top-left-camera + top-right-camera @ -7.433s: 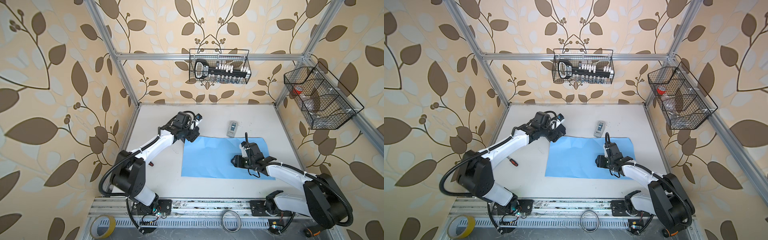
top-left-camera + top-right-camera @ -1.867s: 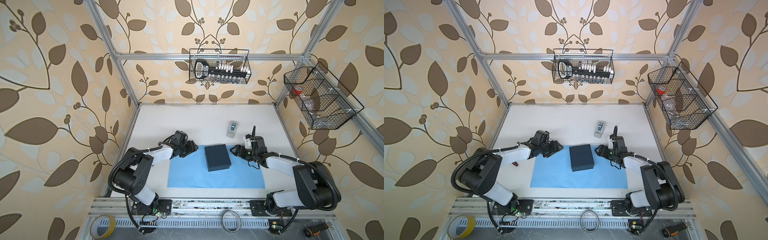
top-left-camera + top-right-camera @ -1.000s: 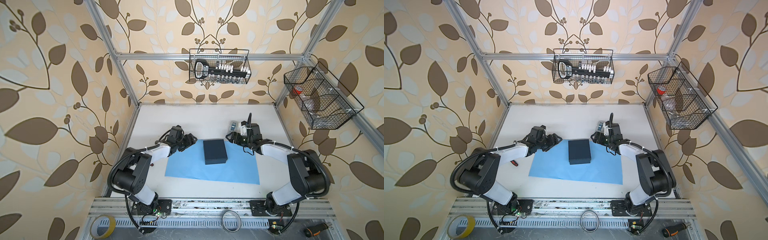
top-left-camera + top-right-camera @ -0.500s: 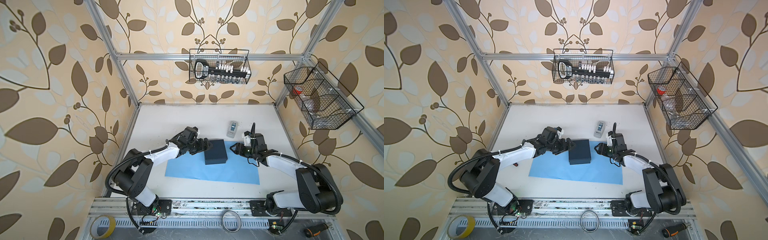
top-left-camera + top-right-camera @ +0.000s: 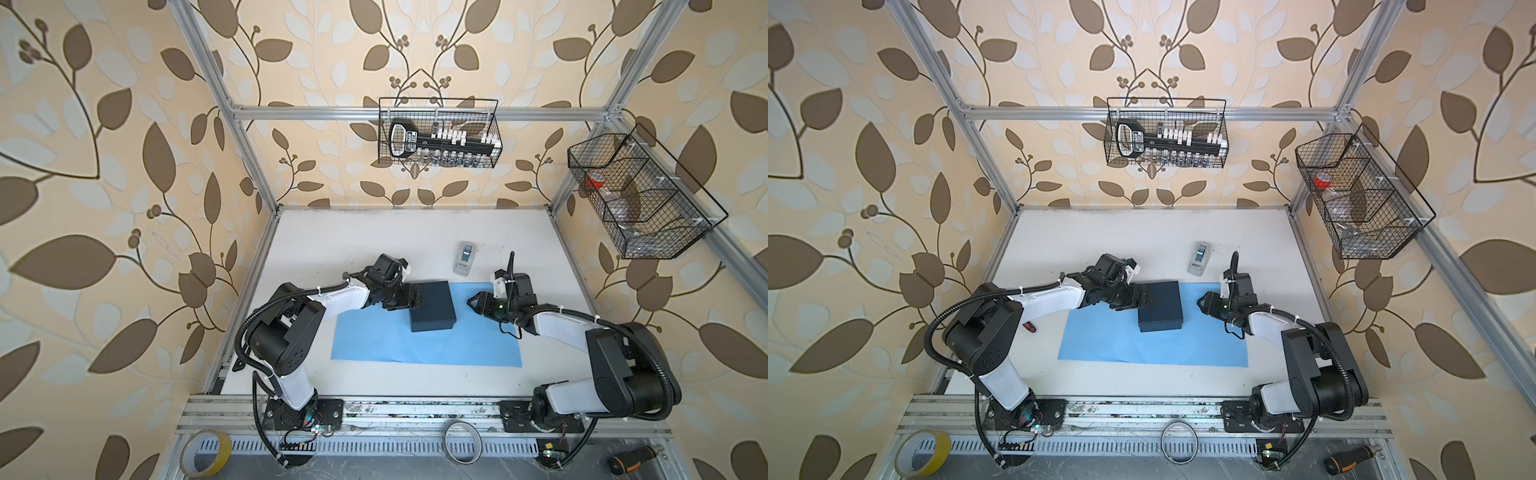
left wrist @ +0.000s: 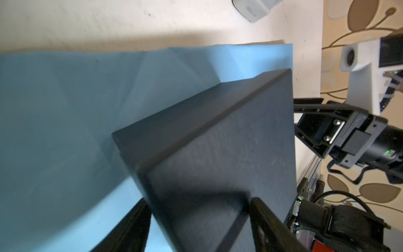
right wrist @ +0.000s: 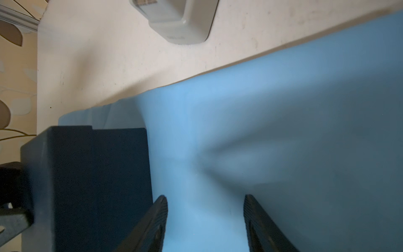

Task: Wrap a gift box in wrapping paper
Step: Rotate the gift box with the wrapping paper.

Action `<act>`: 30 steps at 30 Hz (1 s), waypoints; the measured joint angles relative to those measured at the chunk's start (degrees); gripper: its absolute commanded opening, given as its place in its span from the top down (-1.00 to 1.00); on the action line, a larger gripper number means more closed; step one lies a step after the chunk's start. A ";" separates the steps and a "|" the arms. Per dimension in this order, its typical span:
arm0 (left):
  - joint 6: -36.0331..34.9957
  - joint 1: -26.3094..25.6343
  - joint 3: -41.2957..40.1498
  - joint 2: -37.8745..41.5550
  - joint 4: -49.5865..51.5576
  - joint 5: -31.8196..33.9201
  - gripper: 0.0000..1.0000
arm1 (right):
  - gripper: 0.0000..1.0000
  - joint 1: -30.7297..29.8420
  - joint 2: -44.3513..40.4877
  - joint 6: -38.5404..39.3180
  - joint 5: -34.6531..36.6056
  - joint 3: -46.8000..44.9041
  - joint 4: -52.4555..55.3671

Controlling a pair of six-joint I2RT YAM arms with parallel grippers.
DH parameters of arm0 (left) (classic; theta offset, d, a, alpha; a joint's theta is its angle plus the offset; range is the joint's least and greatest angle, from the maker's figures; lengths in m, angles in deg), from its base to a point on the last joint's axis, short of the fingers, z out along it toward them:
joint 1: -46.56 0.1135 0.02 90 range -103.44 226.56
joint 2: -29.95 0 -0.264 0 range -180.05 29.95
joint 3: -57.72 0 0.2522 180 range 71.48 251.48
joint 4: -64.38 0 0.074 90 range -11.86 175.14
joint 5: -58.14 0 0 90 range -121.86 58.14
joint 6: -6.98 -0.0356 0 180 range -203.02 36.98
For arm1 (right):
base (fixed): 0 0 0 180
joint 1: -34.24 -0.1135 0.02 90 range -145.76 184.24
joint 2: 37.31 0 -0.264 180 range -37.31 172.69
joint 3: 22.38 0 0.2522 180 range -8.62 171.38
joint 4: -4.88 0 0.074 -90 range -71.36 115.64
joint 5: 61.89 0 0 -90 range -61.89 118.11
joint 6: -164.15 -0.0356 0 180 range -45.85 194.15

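Note:
The black gift box sits on the far middle of the light blue wrapping paper, which lies flat on the table in both top views. My left gripper reaches the box's left edge. In the left wrist view the box fills the gap of my left gripper: one finger lies over the lid, the other beside the side wall. Whether they clamp it is unclear. My right gripper hovers open over the paper just right of the box; the right wrist view shows only rumpled paper between the right gripper's fingers.
A grey-white tape dispenser stands on the table just beyond the paper's far edge. Wire baskets hang on the back wall and the right wall. A small red-handled tool lies left of the paper.
My left gripper moved right from the paper's far left corner to the box's left edge. My right gripper came back from beside the tape dispenser onto the paper right of the box.

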 measured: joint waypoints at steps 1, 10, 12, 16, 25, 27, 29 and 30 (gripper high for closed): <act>-1.07 0.04 -0.02 0.09 0.22 -0.48 -0.30 | -0.14 0.00 0.13 -0.02 0.04 0.07 -0.04; -6.21 1.18 -1.07 2.05 3.26 -2.51 -0.22 | -0.13 0.00 3.43 0.07 0.74 3.58 0.70; -6.23 1.57 -2.21 3.37 3.74 -2.40 -0.24 | -0.14 0.00 4.07 0.13 0.87 4.39 1.16; -4.81 1.88 -4.79 5.99 4.17 -2.45 -0.54 | -0.23 0.00 4.15 0.39 0.72 5.09 2.12; 4.92 10.51 -12.11 16.35 -1.36 -2.69 -0.37 | -0.71 -4.02 -5.38 1.62 -3.58 5.09 3.56; 7.43 13.70 -12.35 15.02 -3.72 -2.58 -0.21 | -0.78 -6.86 -6.27 0.98 -5.35 5.07 3.08; 9.25 15.65 -12.04 11.80 -5.97 -2.14 -0.03 | -0.84 -9.18 -6.45 -0.17 -7.02 5.03 2.03; 10.08 15.74 -11.72 9.68 -6.88 -2.08 0.05 | -0.86 -10.03 -6.43 -0.79 -7.41 5.03 1.77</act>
